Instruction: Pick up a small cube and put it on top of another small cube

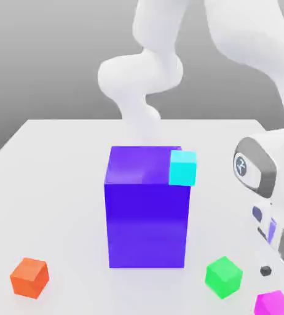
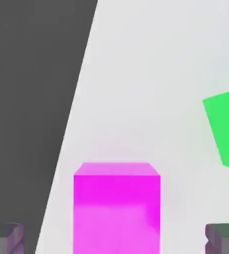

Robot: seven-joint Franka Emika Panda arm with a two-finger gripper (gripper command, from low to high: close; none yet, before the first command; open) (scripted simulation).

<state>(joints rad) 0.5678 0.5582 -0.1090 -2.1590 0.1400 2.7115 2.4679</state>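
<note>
The gripper (image 2: 114, 238) stands spread wide, with nothing between its jaws pinched: in the hand view its two dark grey fingertips (image 2: 5, 237) sit far apart at either side of the small plain magenta-pink cube (image 2: 116, 208), with clear gaps between each tip and the cube's faces. The cube lies on the white table (image 2: 151, 74), between the fingertips but apart from both.

In the exterior view the white arm's hand comes down at the exterior view's right edge, and the gripper (image 1: 278, 271) hangs just above the magenta-pink cube (image 1: 272, 304), which rests on the table (image 1: 58, 184) at the near corner on the exterior view's right.

Just beside the magenta-pink cube, toward the exterior view's left, is a small plain green cube (image 1: 224, 277), also on the table; in the hand view the same green cube (image 2: 228, 129) lies turned at an angle to the pink one and apart from it.

Further toward the exterior view's left stands a tall blue-violet block (image 1: 147, 209), upright near the table's middle. A small cyan cube (image 1: 182, 168) sits at its upper corner on the exterior view's right.

Well apart, near the table's front on the exterior view's left, is a small orange cube (image 1: 29, 277).
</note>
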